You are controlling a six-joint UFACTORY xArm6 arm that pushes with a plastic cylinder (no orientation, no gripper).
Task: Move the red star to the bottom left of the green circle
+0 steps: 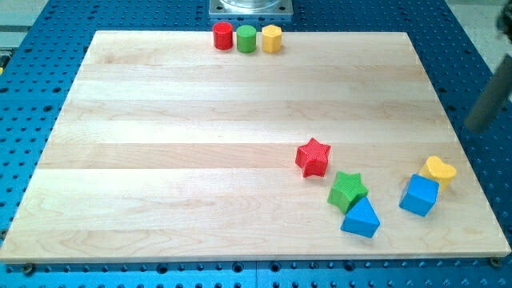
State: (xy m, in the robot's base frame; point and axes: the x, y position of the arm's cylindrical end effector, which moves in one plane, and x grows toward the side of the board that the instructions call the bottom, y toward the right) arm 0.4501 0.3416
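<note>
**Camera view: red star not yet near its goal**

Camera view, one frame. Wooden board (160, 160) on a blue perforated table (32, 48).

Far edge, row of three, left to right: red cylinder (222, 36), green circle (246, 38), yellow hexagon (272, 38). They sit close together; I cannot tell whether they touch.

Near right cluster: red star (313, 157), green star (347, 191) just to its near right, blue triangle (361, 218) touching or almost touching the green star's near side. Further right, blue cube (419, 195) with yellow heart (440, 170) at its far right corner.

Rod: a blurred dark shaft (488, 100) enters at the right edge, over the table beyond the board. My tip is not clearly resolved; its lower end seems to lie off the board, well apart from every block. There is no gripper on this rig, so nothing is held, and nothing is in contact with the rod.

Progress, judged: essentially nothing done. The red star lies well apart from the green circle, on the near right, and the goal spot is on the near left side of the circle, just near of the red cylinder. Left to do: bring my tip to the star's near right side and push it far and leftward across open board, stopping short of the row.
</note>
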